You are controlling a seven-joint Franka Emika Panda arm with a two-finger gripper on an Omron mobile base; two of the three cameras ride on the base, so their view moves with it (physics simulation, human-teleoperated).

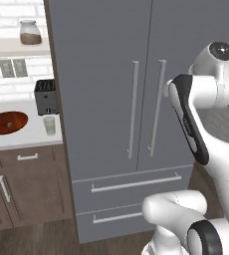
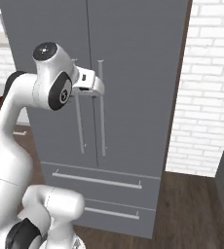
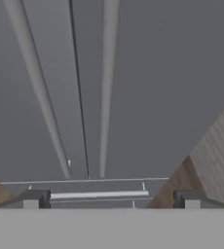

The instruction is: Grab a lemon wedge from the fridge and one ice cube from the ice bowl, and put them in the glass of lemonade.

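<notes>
1. I see my tool [image 3: 112, 199] close in front of the fridge [image 1: 106, 60], its two dark fingertips [image 3: 35, 198] spread wide apart with nothing between them.
2. In the right base view the tool [image 2: 87, 82] sits at the upper part of the fridge's two long handles, just in front of them; whether it touches one I cannot tell.
3. Through the hand view I look down along the left handle [image 3: 41, 97] and the right handle [image 3: 106, 87], with the seam of the two doors between them. Both doors are shut.
4. Below the doors lie the two drawers, the upper drawer [image 1: 131, 185] and the lower drawer [image 1: 109, 219], also shut.
5. To the left of the fridge stands the counter [image 1: 32, 134]. On it, the glass of lemonade [image 1: 49, 125] stands just in front of the toaster [image 1: 46, 97].
6. The ice bowl [image 1: 7, 122] rests on the same counter, left of the glass and apart from it.
7. Farthest back, a jar [image 1: 30, 32] with brown contents sits on a shelf [image 1: 17, 47] against the white brick wall [image 2: 206, 87].
</notes>
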